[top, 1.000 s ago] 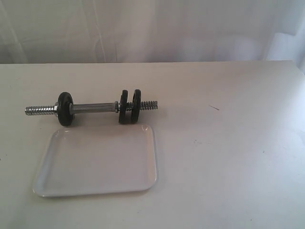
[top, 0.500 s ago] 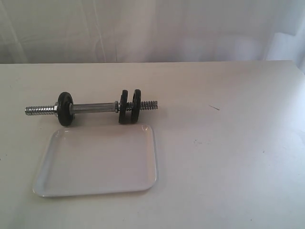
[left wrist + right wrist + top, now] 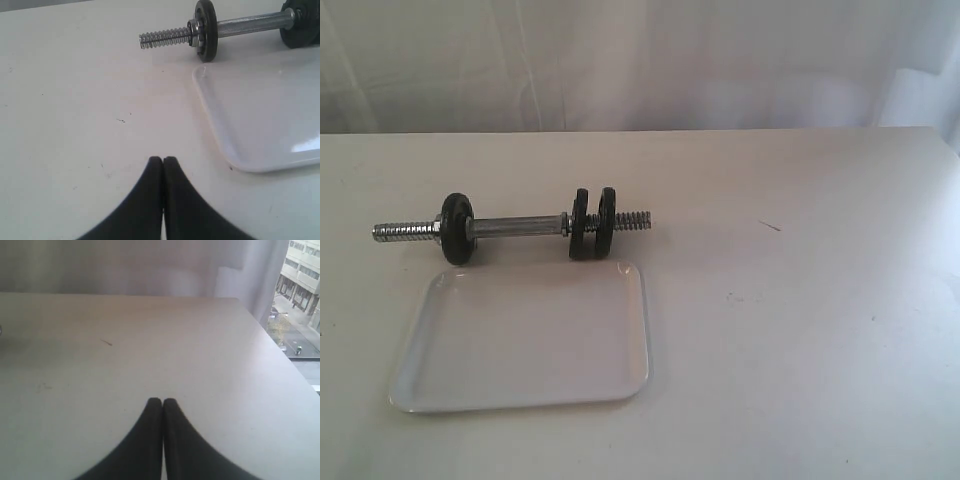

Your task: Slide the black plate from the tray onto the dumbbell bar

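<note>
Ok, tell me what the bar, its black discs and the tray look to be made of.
The dumbbell bar looks like chromed steel: mirror-bright, with threaded ends. The black plates are dull matte black, probably painted cast metal, though a rubber coating cannot be ruled out. The tray looks like glossy translucent white plastic, with a soft highlight along its rim.

right gripper [image 3: 163,401] jaws pressed together above the white table [image 3: 210,370], small dark scratch [image 3: 106,343] nearer its far edge, grey curtain [image 3: 125,265] behind, street buildings [image 3: 300,270] past its corner
</note>
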Controlling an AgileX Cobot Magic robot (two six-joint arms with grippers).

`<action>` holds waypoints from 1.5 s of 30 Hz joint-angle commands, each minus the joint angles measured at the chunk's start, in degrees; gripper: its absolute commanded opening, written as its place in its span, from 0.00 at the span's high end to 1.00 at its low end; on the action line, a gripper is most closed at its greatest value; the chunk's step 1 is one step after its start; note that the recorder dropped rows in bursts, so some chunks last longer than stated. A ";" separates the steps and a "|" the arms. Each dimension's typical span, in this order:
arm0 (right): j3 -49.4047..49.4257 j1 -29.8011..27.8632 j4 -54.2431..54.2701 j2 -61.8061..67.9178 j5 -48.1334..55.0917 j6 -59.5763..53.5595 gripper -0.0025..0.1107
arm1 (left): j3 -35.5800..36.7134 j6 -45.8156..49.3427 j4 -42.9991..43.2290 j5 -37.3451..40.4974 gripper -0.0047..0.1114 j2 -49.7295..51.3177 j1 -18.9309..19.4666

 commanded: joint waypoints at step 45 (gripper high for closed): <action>0.38 -0.40 -14.32 -0.32 0.29 13.73 0.98 | 0.28 -0.07 -0.03 0.16 0.96 -0.29 0.33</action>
